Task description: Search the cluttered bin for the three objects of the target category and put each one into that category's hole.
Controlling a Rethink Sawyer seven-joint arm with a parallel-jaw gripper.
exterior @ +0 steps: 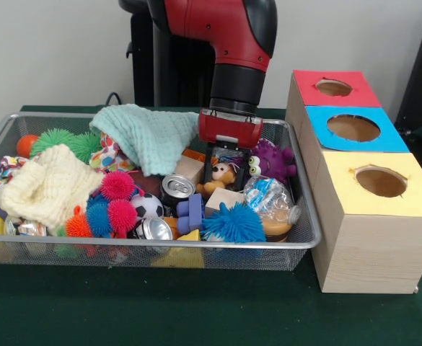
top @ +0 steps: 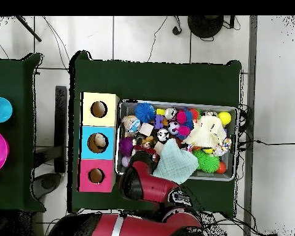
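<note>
Front view: gripper (exterior: 223, 173) lowered into wire bin (exterior: 297, 241), fingers straddling tan-brown plush (exterior: 219, 177), not closed on it. Purple plush (exterior: 270, 161) just beside, toward boxes. Red-surround hole (exterior: 333, 87) farthest back on boxes.

Overhead view: arm covers gripper; tan plush (top: 147, 142) near bin's box-side end, purple plush (top: 126, 147) beside it. Red hole (top: 96, 176) nearest robot base. Bin on green bench (top: 156, 80).

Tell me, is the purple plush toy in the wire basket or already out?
In. The purple plush toy lies inside the wire basket, beside the gripper.

Clutter packs the wire basket (exterior: 308, 241); the red-surround hole (exterior: 333, 87) stands unobstructed.
</note>
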